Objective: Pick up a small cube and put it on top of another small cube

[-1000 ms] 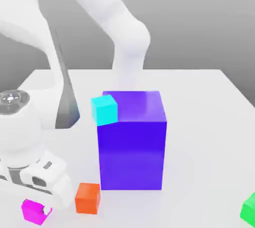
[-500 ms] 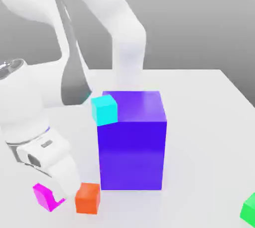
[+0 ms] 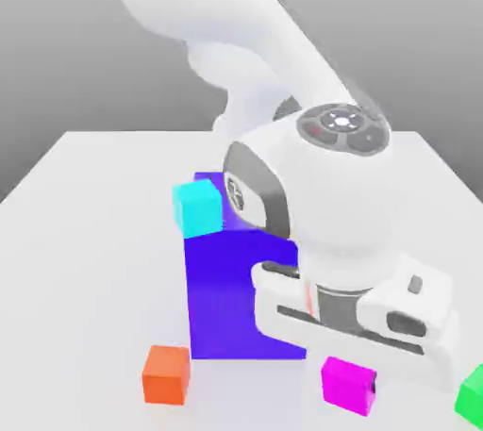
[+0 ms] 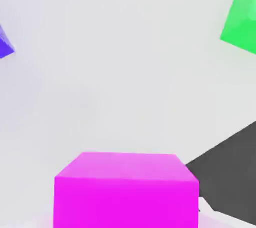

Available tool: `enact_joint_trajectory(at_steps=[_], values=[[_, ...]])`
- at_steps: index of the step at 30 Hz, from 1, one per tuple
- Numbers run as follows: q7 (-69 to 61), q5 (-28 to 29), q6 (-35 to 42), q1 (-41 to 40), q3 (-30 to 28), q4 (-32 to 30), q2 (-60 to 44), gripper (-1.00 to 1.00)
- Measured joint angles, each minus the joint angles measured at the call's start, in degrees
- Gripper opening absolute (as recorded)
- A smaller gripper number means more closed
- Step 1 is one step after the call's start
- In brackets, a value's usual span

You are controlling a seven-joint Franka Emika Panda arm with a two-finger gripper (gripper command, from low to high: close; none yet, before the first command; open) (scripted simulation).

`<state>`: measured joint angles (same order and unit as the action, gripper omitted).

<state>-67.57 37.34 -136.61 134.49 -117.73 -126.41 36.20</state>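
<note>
Carrying the small magenta cube [image 3: 347, 385] clamped in the closed gripper [image 3: 363, 391] at the exterior view's lower right, beside the green cube [image 3: 471, 395], I am judging pickup done and stacking still left.

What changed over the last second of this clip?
The hand carried the magenta cube from the exterior view's lower left, past the orange cube, across to the right, near the green cube. The orange, cyan and green cubes and the blue block stayed put.
</note>
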Motion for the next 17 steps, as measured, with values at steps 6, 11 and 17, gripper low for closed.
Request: enact_joint_trajectory(at_steps=[6, 11, 17], values=[[7.61, 2.94, 2.85, 13.48, -0.04, 2.49, -0.29, -1.0], [11.25, 10.73, 1.2, 22.89, -6.34, 4.35, 3.06, -1.0], [12.35, 12.71, 0.09, 24.55, -8.45, 4.72, 4.63, 1.0]])
